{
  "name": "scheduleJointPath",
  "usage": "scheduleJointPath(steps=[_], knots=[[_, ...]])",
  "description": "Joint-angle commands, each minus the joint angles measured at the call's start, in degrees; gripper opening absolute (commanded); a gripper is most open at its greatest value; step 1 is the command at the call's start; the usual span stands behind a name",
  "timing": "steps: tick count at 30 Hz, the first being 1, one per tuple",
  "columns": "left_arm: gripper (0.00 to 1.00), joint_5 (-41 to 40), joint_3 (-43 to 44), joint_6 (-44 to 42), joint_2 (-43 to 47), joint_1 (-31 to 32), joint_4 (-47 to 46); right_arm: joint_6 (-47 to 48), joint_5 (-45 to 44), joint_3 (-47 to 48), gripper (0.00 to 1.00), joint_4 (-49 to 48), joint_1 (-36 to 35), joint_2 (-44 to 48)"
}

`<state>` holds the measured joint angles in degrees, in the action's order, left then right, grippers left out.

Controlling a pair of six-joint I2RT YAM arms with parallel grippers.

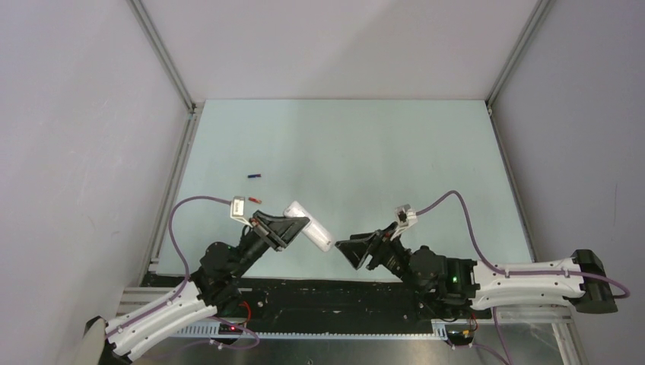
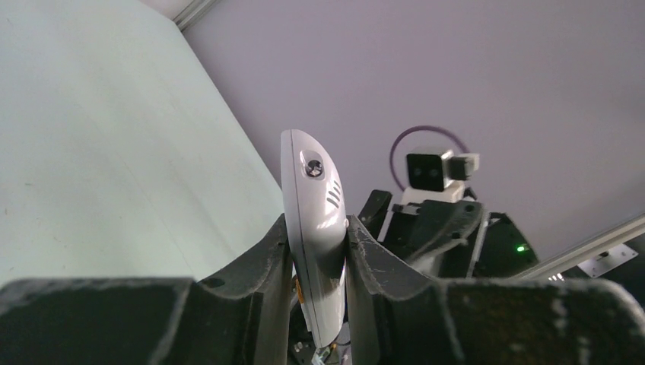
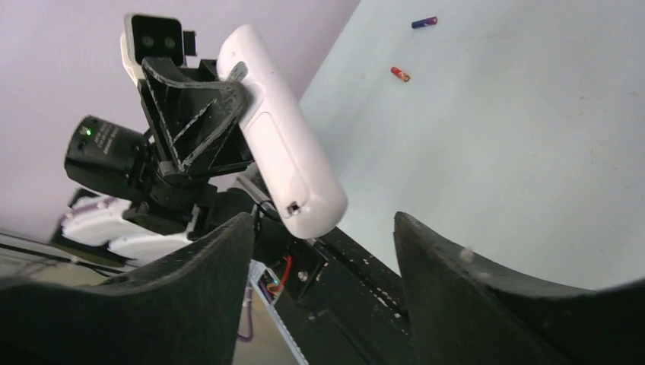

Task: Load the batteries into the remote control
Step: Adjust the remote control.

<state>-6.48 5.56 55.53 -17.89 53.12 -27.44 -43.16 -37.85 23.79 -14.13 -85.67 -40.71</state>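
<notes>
Left gripper (image 2: 318, 251): fingers pressed tight on remote control (image 2: 310, 190), pinching its two long sides. Remote held above table (image 1: 395, 144), free end sticking out toward right arm. Left arm low, forearm angled inward.

Right gripper (image 3: 323, 224): fingers spread wide, holding nothing, tips near remote's free end, not touching. Right arm stretched low, pointing at remote.

Red-orange battery (image 1: 255, 200) lies on table beyond remote, near left wrist camera. Dark blue battery (image 1: 254, 176) lies farther beyond. Both well apart from remote.

Batteries (image 1: 254, 177) lie on the table (image 1: 365, 152); remote control (image 1: 310, 226) nearer, rightward.
</notes>
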Motion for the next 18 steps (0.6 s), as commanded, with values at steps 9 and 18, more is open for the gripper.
scheduleJointPath(steps=[9,18], knots=[[0.0,-3.6,-0.4,3.6,0.7,0.0,-4.7,-11.5,1.9,-6.2,0.52,-12.3,2.4,2.1],[0.0,-3.6,-1.1,3.8,0.4,0.1,-5.4,-13.8,6.1,-7.1,0.51,-17.0,5.0,-1.0]])
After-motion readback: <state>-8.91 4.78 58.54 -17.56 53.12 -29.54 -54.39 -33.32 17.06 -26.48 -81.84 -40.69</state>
